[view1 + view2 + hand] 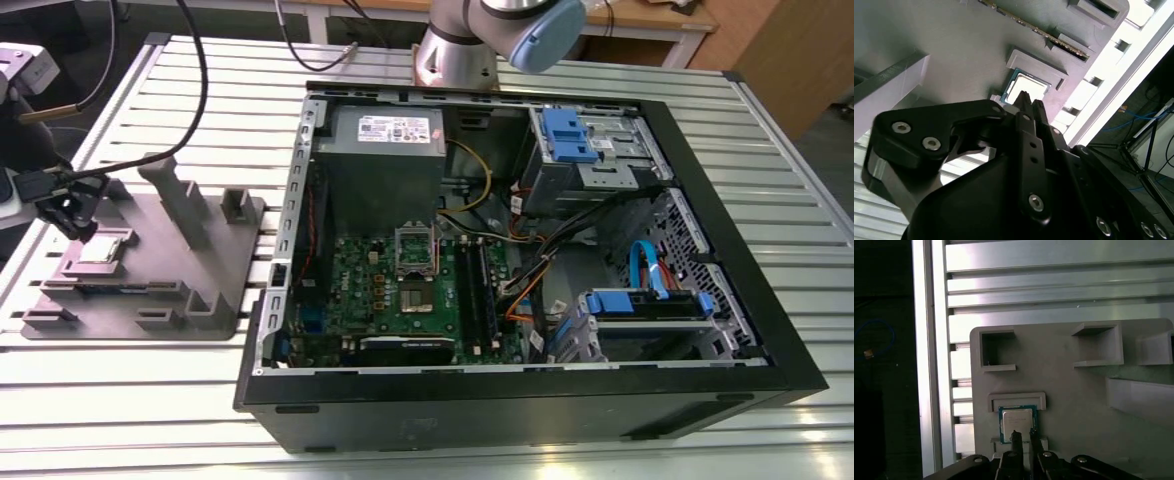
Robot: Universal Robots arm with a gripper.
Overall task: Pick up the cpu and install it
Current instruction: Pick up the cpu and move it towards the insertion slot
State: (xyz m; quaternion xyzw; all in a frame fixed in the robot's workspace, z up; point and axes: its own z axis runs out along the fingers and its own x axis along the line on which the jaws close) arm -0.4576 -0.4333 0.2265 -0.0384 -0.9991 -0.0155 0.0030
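**Hovering gripper (70,215), cpu (104,246) just below**

The open case (534,392) takes up the exterior view's right. The grey plate (167,272) sits beside it on that view's left. Over the plate's end farthest from the case, the gripper (1025,434) (1030,98) points down, its fingers drawn nearly together on nothing. In both wrist views the cpu (1016,418) (1026,85) lies flat in its recess just beyond the tips, seemingly untouched. Being square, it has no long axis.
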